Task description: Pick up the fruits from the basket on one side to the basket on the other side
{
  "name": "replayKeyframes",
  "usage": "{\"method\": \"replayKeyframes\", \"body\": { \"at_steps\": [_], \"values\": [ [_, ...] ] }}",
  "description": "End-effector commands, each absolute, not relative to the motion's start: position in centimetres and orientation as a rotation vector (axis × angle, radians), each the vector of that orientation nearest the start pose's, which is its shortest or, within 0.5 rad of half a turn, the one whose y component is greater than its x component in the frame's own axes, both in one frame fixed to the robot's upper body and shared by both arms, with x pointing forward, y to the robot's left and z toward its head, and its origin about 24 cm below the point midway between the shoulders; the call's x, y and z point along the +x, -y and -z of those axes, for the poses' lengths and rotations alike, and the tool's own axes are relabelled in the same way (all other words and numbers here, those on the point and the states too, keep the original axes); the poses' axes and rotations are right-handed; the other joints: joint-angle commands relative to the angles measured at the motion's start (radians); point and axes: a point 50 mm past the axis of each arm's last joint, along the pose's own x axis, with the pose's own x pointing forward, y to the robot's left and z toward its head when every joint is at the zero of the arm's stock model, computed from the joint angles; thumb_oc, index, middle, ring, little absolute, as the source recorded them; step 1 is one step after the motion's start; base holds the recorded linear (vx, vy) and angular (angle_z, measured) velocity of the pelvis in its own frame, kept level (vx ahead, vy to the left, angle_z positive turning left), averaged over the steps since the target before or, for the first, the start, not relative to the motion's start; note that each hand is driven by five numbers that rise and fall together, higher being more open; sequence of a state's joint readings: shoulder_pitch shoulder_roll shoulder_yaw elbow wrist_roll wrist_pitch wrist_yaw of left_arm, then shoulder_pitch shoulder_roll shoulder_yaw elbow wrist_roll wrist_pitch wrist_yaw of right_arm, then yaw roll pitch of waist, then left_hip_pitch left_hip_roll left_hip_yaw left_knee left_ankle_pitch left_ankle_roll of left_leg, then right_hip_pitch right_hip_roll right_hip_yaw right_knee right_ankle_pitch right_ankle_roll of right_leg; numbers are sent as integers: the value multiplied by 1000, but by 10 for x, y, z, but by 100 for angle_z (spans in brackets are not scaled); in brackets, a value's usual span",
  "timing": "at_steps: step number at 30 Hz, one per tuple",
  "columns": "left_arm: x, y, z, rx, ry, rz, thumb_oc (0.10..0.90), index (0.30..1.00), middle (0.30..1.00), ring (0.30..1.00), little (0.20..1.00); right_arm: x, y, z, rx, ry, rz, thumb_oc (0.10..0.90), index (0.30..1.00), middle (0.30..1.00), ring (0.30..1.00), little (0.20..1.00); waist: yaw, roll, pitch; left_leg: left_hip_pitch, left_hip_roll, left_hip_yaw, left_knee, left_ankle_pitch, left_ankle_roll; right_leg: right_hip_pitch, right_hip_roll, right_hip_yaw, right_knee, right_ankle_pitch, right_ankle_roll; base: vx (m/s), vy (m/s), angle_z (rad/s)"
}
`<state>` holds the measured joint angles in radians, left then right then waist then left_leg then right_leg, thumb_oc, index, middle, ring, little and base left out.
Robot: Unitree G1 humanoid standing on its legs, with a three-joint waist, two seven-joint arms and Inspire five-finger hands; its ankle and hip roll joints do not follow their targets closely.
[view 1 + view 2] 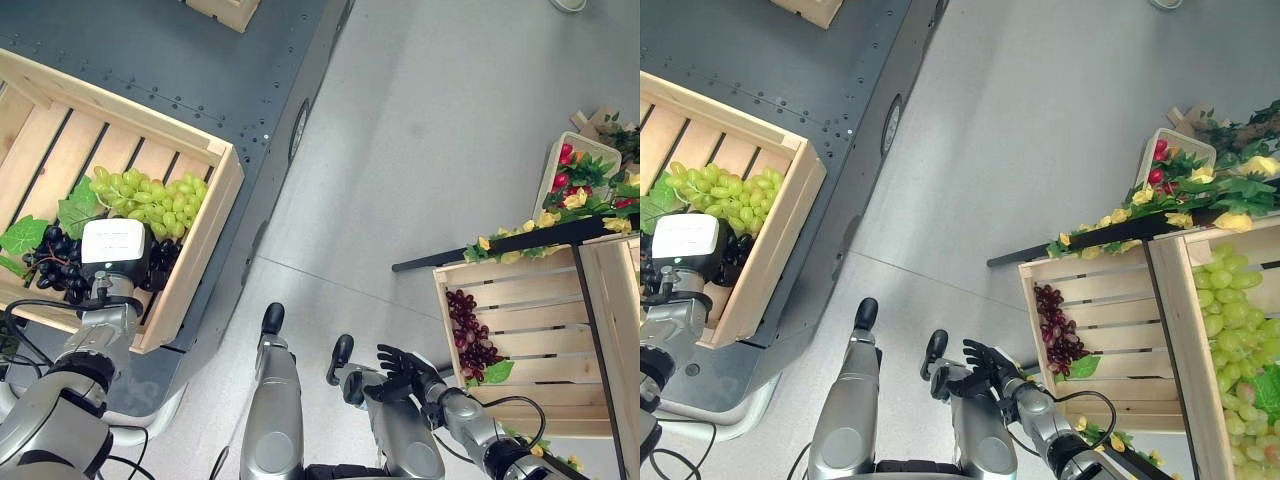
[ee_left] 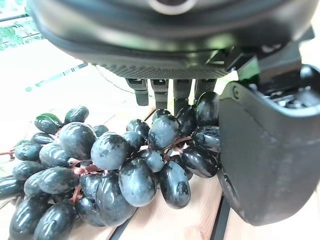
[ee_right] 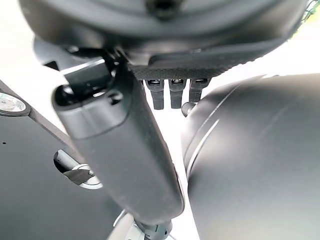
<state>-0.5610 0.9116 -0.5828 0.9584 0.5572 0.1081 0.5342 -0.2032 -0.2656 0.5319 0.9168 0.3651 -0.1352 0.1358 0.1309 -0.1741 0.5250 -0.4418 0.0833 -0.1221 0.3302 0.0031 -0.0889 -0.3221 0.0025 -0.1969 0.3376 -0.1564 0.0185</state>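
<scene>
Left hand [image 1: 112, 262] down in left wooden crate [image 1: 190, 270], over black grape bunch [image 2: 115, 170]. Head views hide fingers under white wrist box; left wrist view shows straight fingers [image 2: 159, 92] reaching onto bunch, thumb beside it, nothing clasped. Green grape bunch [image 1: 150, 200] just beyond. Right hand [image 1: 405, 368] low near right crate [image 1: 520, 400], fingers relaxed, empty. Red grape bunch [image 1: 472, 335] lies inside right crate.

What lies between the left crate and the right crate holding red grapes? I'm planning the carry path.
Bare grey floor separates the left crate from the right crate, seen in both eye views.
</scene>
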Motion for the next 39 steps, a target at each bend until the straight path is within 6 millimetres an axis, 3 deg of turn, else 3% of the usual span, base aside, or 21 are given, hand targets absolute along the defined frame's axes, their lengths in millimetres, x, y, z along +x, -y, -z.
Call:
{"method": "replayKeyframes", "body": {
  "at_steps": [1, 10, 15, 19, 24, 26, 32, 35, 39],
  "values": [
    [293, -404, -112, 1811, -415, -626, 400, 300, 300, 300, 300, 206, 172, 105, -150, -696, -336, 800, 900, 900, 900, 900, -20, -8, -5, -99, -109, 53, -10, 31, 101, 30, 40, -22, -77, 75, -39, 0, 0, 0],
    [296, -403, -117, 1772, -374, -646, 400, 300, 300, 300, 300, 209, 174, 102, -155, -686, -334, 800, 900, 900, 900, 900, -25, -9, -5, -87, -112, 50, -15, 31, 103, 30, 37, -16, -78, 80, -38, 0, 0, 0],
    [297, -402, -122, 1659, -281, -701, 400, 300, 300, 300, 300, 209, 172, 102, -155, -682, -334, 800, 900, 900, 900, 900, -19, -8, -5, -67, -115, 46, -27, 31, 105, 38, 34, -15, -79, 80, -37, 0, 0, 0],
    [292, -401, -130, 1370, -108, -888, 400, 300, 300, 300, 300, 204, 170, 105, -134, -683, -321, 800, 900, 900, 900, 900, -5, -13, -6, -29, -119, 36, -48, 31, 104, 72, 30, -23, -98, 81, -34, 8, -52, 2],
    [280, -399, -134, 1182, 95, -1013, 400, 300, 300, 300, 300, 194, 163, 110, -95, -697, -297, 800, 900, 900, 900, 900, 19, -20, -40, 21, -130, 14, -92, 31, 103, 115, 23, -38, -135, 82, -30, 32, -88, 8],
    [275, -395, -129, 1131, 134, -1027, 400, 300, 300, 300, 300, 190, 163, 112, -84, -706, -289, 800, 900, 900, 900, 900, 28, -19, -55, 39, -133, 6, -111, 36, 100, 135, 23, -42, -151, 84, -29, 41, -57, 6],
    [260, -368, -100, 745, 265, -1058, 400, 300, 300, 300, 300, 176, 161, 120, -54, -746, -247, 800, 900, 900, 900, 900, 54, -8, -123, 120, -146, -22, -183, 45, 95, 209, 16, -51, -210, 85, -26, 52, -31, 8],
    [246, -354, -81, 389, 287, -1024, 400, 300, 300, 300, 300, 167, 164, 124, -44, -777, -226, 800, 900, 900, 900, 900, 66, 4, -157, 165, -157, -39, -210, 48, 92, 254, 10, -50, -241, 86, -26, 96, 18, 13],
    [236, -337, -63, 47, 285, -969, 400, 300, 300, 300, 300, 161, 166, 127, -40, -808, -208, 800, 900, 900, 900, 900, 72, 21, -201, 202, -159, -59, -271, 77, 83, 288, 6, -53, -282, 99, -24, 78, 30, 8]
  ]
}}
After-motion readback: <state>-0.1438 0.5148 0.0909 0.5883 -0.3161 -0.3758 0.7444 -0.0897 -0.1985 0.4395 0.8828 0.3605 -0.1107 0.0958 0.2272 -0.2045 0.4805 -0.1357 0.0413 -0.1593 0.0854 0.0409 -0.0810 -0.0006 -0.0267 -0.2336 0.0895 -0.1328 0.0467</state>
